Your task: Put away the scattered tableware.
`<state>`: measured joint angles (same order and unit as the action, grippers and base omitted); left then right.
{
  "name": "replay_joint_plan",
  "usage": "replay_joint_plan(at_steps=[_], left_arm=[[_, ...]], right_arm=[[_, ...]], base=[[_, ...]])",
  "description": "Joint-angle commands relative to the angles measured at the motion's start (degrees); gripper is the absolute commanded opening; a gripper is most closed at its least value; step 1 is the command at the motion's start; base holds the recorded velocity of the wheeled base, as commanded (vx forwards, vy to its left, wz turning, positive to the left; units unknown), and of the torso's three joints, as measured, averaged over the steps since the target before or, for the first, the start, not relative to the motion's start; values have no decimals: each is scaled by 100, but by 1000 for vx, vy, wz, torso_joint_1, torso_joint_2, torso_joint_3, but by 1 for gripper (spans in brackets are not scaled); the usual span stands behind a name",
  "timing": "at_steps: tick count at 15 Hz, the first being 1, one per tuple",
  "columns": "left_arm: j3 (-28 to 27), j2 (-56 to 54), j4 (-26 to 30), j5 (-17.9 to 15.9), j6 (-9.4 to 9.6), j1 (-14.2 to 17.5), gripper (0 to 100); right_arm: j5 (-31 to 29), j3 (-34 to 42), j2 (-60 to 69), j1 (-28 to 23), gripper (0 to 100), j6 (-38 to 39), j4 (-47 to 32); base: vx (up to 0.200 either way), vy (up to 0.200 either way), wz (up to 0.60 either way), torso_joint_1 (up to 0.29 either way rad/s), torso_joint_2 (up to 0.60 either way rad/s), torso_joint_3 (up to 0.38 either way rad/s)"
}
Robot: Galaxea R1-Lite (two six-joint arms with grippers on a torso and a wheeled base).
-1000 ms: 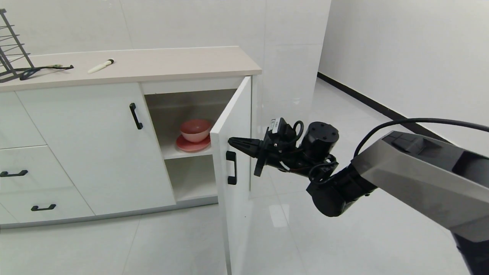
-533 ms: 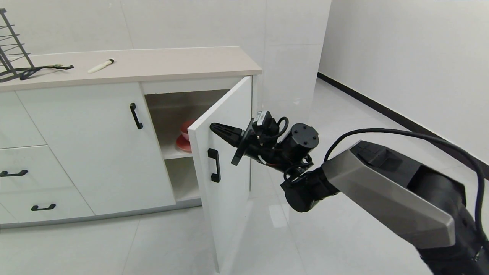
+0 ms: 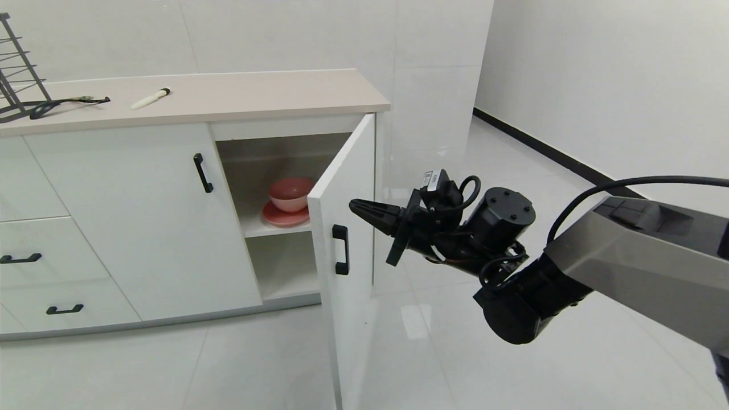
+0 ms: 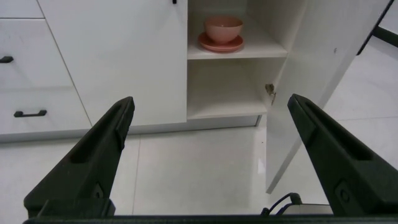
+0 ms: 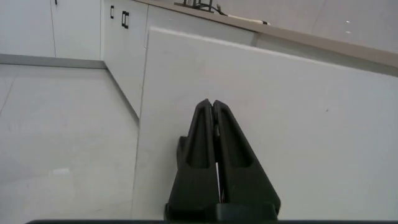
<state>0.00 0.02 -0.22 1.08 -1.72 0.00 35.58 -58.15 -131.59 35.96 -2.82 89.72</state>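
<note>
A pink bowl (image 3: 290, 192) sits on a pink plate (image 3: 283, 217) on the upper shelf of the open cabinet; the left wrist view shows the bowl (image 4: 223, 28) and plate (image 4: 221, 43) too. The white cabinet door (image 3: 347, 188) stands half open. My right gripper (image 3: 357, 207) is shut and empty, its tip pointing at the door's outer face above the black handle (image 3: 340, 257). From its own wrist, the right gripper (image 5: 212, 106) lies close to the door (image 5: 298, 112). My left gripper (image 4: 210, 102) hangs open and empty above the floor in front of the cabinet.
On the countertop (image 3: 256, 91) lie a white-handled knife (image 3: 150, 98) and a black utensil (image 3: 62, 103) beside a wire rack (image 3: 17, 68). A closed door and drawers are to the left. White tiled floor lies open to the right.
Half a second ago the right gripper had pushed the door partway shut. It has since drawn back to the right, and the door has swung open to about where it began.
</note>
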Motion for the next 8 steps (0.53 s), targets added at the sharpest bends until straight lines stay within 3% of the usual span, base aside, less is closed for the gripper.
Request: replay_joint_plan(at_steps=[1, 3, 8], left_arm=[[0, -2, -4, 6, -4, 0, 100], [0, -2, -4, -3, -4, 0, 100], [0, -2, -4, -12, -4, 0, 100]], right_arm=[[1, 93, 203, 34, 0, 0, 1], [-8, 93, 151, 51, 0, 0, 1], [-8, 93, 160, 51, 0, 0, 1]], base=[[0, 0, 0, 0, 0, 0], [0, 0, 0, 0, 0, 0], [0, 200, 0, 1, 4, 5]])
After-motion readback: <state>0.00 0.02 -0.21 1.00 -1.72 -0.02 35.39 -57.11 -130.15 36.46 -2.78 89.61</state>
